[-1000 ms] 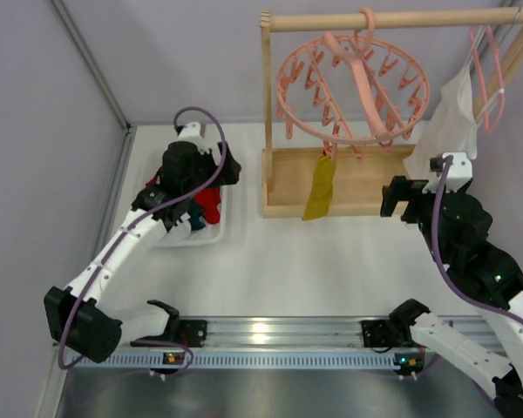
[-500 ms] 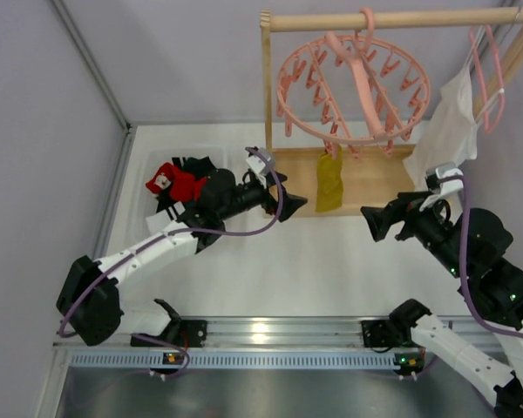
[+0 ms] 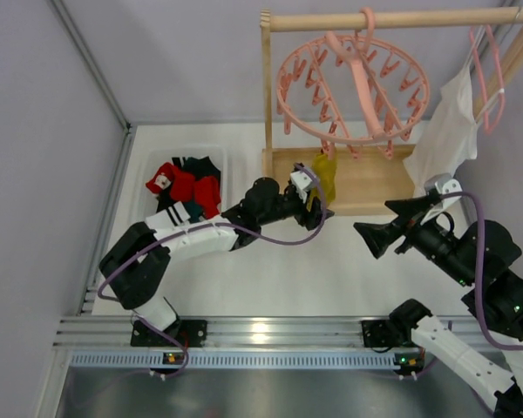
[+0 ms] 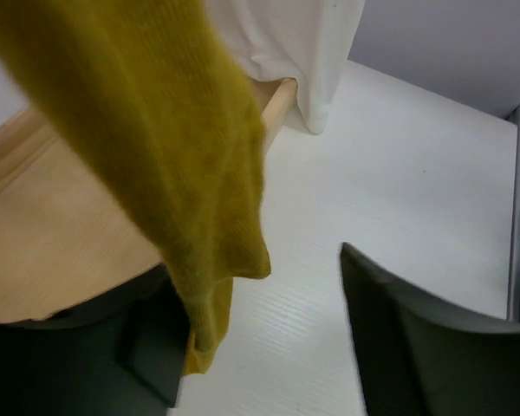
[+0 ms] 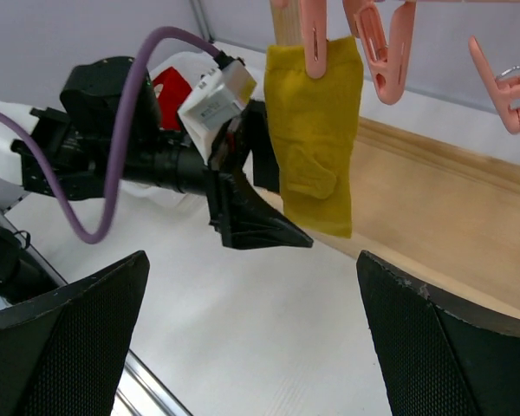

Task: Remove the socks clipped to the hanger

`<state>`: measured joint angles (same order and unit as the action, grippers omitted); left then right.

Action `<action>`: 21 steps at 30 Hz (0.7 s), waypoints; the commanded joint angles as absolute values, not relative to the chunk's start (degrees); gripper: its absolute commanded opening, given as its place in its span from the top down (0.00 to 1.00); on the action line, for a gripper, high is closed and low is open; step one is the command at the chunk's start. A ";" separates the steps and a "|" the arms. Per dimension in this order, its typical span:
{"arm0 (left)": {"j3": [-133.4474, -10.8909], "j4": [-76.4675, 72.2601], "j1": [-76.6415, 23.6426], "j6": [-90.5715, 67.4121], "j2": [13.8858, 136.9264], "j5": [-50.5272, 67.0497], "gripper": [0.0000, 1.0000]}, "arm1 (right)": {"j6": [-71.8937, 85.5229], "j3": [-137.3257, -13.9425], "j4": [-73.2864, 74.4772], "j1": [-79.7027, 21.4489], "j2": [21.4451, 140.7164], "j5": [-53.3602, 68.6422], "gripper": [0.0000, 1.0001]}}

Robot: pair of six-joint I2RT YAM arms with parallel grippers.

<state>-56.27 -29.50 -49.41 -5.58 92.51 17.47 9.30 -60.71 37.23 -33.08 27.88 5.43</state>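
Grey walls (image 3: 44, 104) close in on my white table (image 3: 261, 279). At ten o'clock, a tray (image 3: 148, 165) holds loose socks (image 3: 185, 185). At centre, the left gripper (image 4: 269, 338) stands wide at the lower end of the mustard sock (image 3: 325, 174), which is clipped to the round pink hanger (image 3: 363, 83) at one o'clock above a wooden rack (image 3: 375, 178). At three o'clock, the right gripper (image 3: 373, 218) gapes, holding nothing.

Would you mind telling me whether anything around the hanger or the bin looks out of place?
Nothing stands out: the mustard sock hangs from one peg of the pink ring hanger, and the other socks lie heaped inside the white bin.
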 commanded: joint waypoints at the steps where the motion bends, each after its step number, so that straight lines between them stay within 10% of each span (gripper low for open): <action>1: -58.45 -36.47 -51.06 -3.60 94.13 13.98 0.44 | 10.81 -60.56 31.12 -32.52 26.98 8.44 0.00; 6: -59.50 -36.56 -53.52 -4.22 95.45 7.32 1.00 | 14.14 -60.47 27.95 -32.43 26.72 7.47 0.01; 21: -68.19 -36.56 -73.73 7.54 100.89 -46.74 1.00 | 17.41 -84.44 40.66 -32.52 47.36 -7.11 0.12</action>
<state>-63.79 -32.58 -71.31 1.72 98.45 -31.14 17.39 -77.45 35.24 -33.08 44.03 -1.30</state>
